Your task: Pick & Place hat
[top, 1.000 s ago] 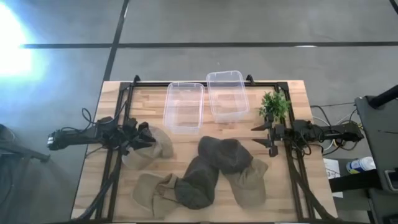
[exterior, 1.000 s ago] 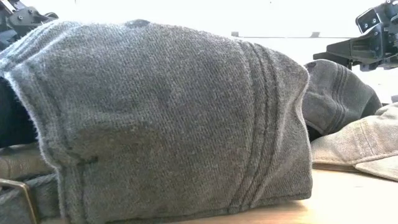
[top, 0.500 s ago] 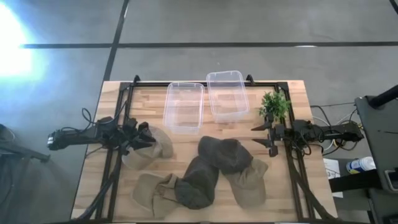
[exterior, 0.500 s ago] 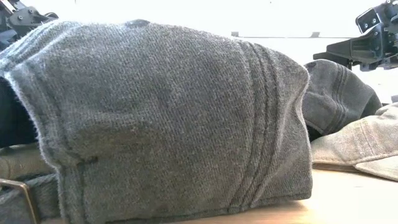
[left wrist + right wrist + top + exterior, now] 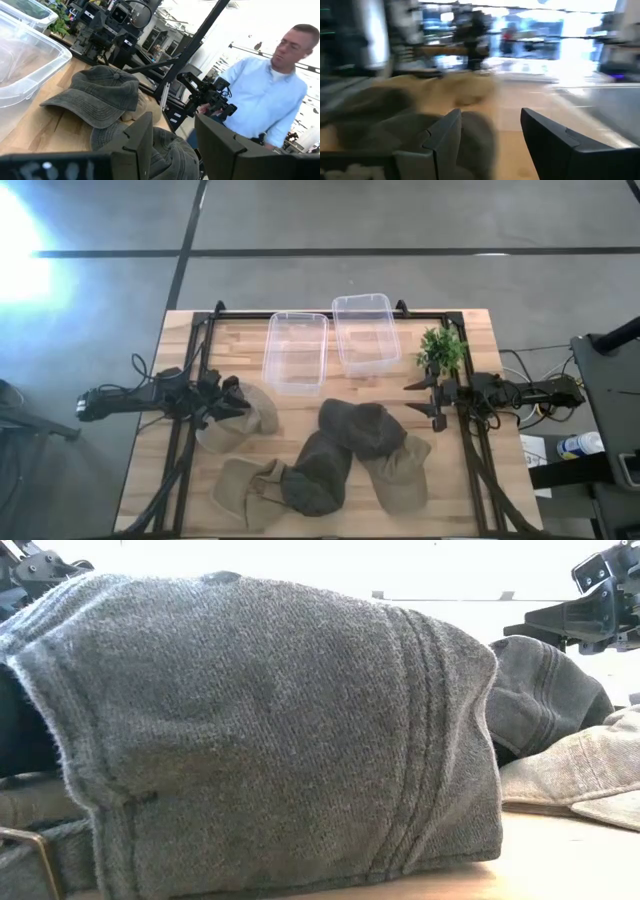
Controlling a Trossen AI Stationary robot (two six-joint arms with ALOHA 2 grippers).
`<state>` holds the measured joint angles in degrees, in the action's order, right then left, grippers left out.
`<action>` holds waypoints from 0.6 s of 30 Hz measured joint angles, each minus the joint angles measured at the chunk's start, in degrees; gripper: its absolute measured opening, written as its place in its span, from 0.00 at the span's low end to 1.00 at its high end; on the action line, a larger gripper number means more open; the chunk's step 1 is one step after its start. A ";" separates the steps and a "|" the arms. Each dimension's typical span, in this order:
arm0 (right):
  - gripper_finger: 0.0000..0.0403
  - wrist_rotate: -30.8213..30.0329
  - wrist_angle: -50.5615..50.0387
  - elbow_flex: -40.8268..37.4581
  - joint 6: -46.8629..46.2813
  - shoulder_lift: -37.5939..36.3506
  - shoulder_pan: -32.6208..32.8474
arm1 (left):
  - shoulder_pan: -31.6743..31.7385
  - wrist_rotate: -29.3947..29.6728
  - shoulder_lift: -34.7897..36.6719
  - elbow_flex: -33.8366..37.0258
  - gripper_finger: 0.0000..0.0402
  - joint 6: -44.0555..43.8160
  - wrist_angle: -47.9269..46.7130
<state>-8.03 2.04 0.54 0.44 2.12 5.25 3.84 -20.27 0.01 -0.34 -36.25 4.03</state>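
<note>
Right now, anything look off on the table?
Yes: the low view is almost wholly blocked by a dark grey cap right against the lens. Most of the other caps lie in an overlapping heap, not spaced out.

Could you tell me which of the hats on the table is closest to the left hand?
The tan hat at the table's left side: the left hand is right over it, while the other hats lie toward the middle and front.

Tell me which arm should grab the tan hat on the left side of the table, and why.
Left. The left gripper hangs open right over that tan hat. The right gripper, also open, waits at the table's right side, with the dark hats between it and that hat.
</note>
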 joint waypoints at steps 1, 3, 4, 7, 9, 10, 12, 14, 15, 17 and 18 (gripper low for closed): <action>0.50 -3.94 0.53 0.02 -0.54 0.32 -0.02 | -0.02 0.00 0.00 0.00 0.35 -0.02 0.00; 0.50 -7.56 0.98 0.02 -10.02 0.50 -0.11 | -0.01 0.00 0.00 0.00 0.35 -0.01 0.00; 0.50 -7.17 1.02 0.02 -18.23 0.51 -0.04 | 0.00 -0.02 0.00 0.00 0.35 -0.01 0.00; 0.50 -7.01 1.73 0.02 -40.64 0.51 -0.06 | 0.00 0.00 0.00 0.00 0.35 -0.01 0.00; 0.50 -7.17 1.77 0.02 -49.96 0.51 -0.06 | 0.00 0.00 0.00 0.00 0.35 -0.01 0.00; 0.50 -7.14 1.73 0.02 -54.42 0.55 -0.06 | 0.00 -0.01 0.00 0.00 0.35 0.00 0.00; 0.50 -6.89 1.96 0.02 -60.29 0.53 0.07 | 0.00 0.00 0.00 0.00 0.35 0.00 0.00; 0.50 -5.40 4.67 -0.01 -60.98 0.60 0.47 | 0.00 -0.02 0.00 0.00 0.35 -0.02 0.00; 0.50 -4.13 7.74 -0.02 -60.34 0.60 0.76 | -0.01 0.00 0.00 0.00 0.35 0.00 0.00; 0.50 -2.69 17.33 -0.02 -58.65 0.80 1.38 | -0.01 -0.01 0.00 0.00 0.35 0.00 0.00; 0.50 -2.58 22.92 0.00 -58.52 1.35 1.66 | 0.00 0.00 0.00 0.00 0.35 -0.01 0.00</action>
<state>-10.61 24.96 0.53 -58.08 3.47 6.91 3.84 -20.27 0.01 -0.34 -36.26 4.03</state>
